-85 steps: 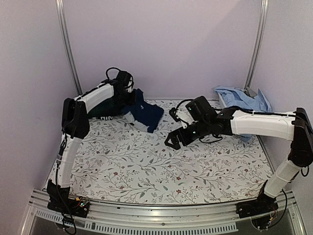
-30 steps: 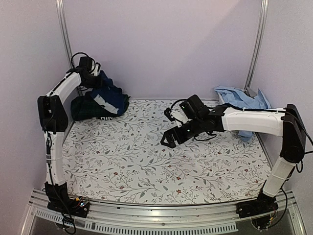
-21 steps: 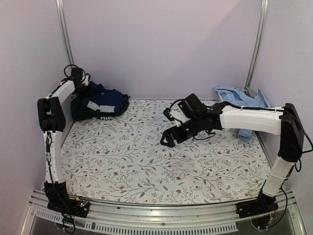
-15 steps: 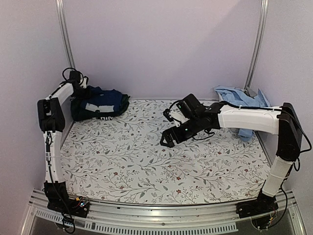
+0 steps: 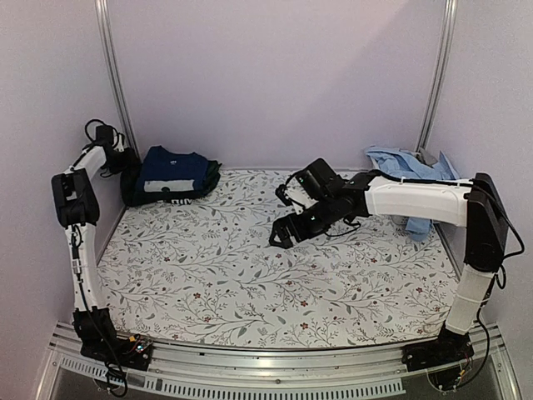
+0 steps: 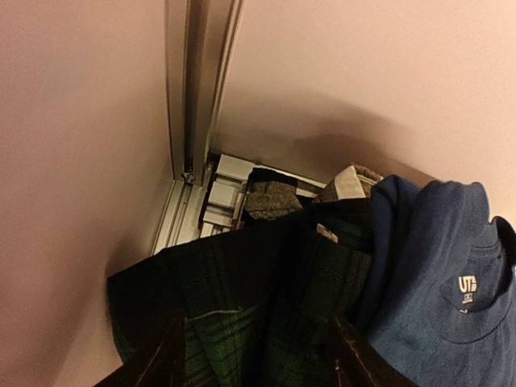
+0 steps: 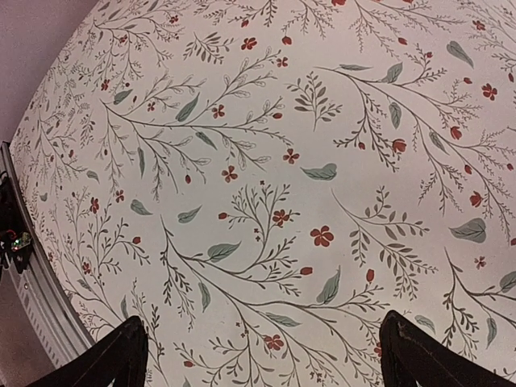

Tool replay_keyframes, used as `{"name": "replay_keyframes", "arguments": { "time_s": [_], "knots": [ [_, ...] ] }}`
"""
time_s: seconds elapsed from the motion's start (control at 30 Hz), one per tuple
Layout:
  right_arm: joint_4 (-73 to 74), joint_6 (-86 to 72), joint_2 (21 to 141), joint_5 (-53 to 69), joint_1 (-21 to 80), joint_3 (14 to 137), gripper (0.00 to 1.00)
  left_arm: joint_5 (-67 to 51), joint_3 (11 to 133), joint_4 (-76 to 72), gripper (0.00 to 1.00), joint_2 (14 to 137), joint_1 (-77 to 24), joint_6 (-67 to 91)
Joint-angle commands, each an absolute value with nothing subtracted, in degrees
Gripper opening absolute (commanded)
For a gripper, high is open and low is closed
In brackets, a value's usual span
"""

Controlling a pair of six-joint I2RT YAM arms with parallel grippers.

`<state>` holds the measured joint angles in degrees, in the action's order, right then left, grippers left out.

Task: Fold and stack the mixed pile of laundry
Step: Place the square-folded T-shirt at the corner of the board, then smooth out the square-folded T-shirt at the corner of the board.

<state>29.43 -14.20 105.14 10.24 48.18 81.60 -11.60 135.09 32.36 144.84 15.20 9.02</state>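
Both the left fingers [image 6: 173, 359], by the navy T-shirt [image 5: 171, 167] at upper left, and the right fingers [image 7: 113, 355], above the counter [image 5: 250, 275], are spread empty, so the light blue shirts [image 5: 408, 171] at upper right are best taken singly.

The top camera looks from high behind the near edge over the floral sheet [image 5: 250, 283]. The left wrist camera sits close at the far-left corner, facing the dark green plaid piece [image 6: 234, 314] and the navy T-shirt [image 6: 427, 274], both shared with the top view. The right wrist camera looks closely down on the sheet.
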Motion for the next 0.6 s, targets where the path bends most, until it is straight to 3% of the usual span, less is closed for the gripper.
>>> {"name": "replay_keyframes", "arguments": {
  "time_s": [0.0,0.13,0.2,0.43,0.57],
  "knots": [
    [29.89,-14.62,106.05,9.18,47.73,83.21,0.99,-10.02,136.62,31.90,0.60,143.94,13.97,9.43],
    [29.81,-14.31,105.37,6.58,46.58,84.18,0.99,-7.00,135.20,31.88,0.76,139.83,12.33,7.77],
    [29.74,-14.27,104.67,5.87,45.29,84.70,0.99,-5.74,134.26,31.84,0.98,137.49,11.15,6.53],
    [27.30,-13.96,100.03,5.57,37.97,84.94,0.99,-0.19,127.69,30.11,1.00,127.93,5.89,3.25],
    [26.41,-13.81,97.54,7.34,35.17,84.26,0.99,-8.21,127.13,30.30,1.00,127.39,6.40,8.40]
  ]
}}
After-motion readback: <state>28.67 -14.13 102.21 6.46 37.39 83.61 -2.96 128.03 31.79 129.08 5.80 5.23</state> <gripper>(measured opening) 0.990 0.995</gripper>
